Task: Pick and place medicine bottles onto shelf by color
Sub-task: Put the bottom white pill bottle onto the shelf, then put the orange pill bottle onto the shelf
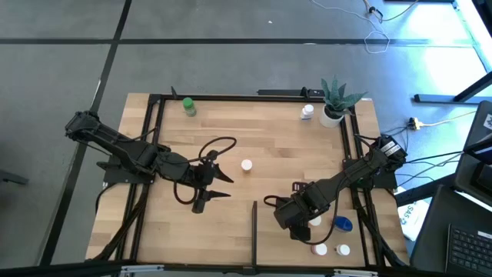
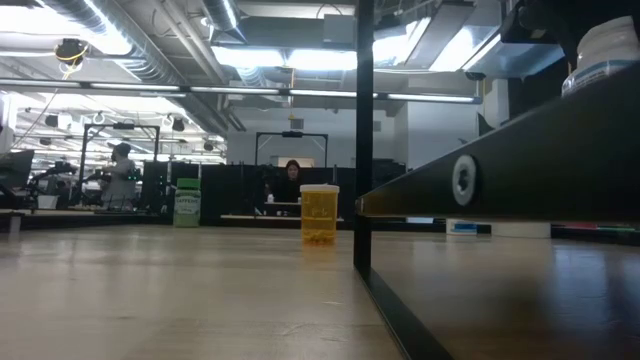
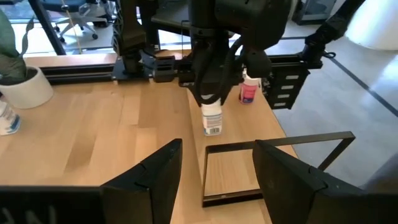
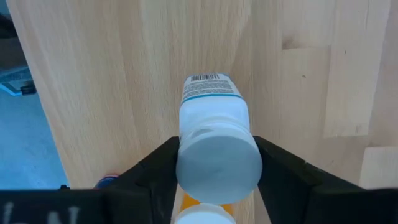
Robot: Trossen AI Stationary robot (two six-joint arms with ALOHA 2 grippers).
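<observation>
Wooden bench under both my arms; my left claw waits open mid-bench, my right claw is closed around a white bottle near the bench's front right corner

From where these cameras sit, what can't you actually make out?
- High view: the right gripper covers the white bottle it holds; the wrist and low views show that bottle.
- High view: labels on the bottles by the plant are too small to read.
- Low view: a dark frame up close blocks the right side.
- Right wrist view: an orange bottle is cut off by the edge.
</observation>
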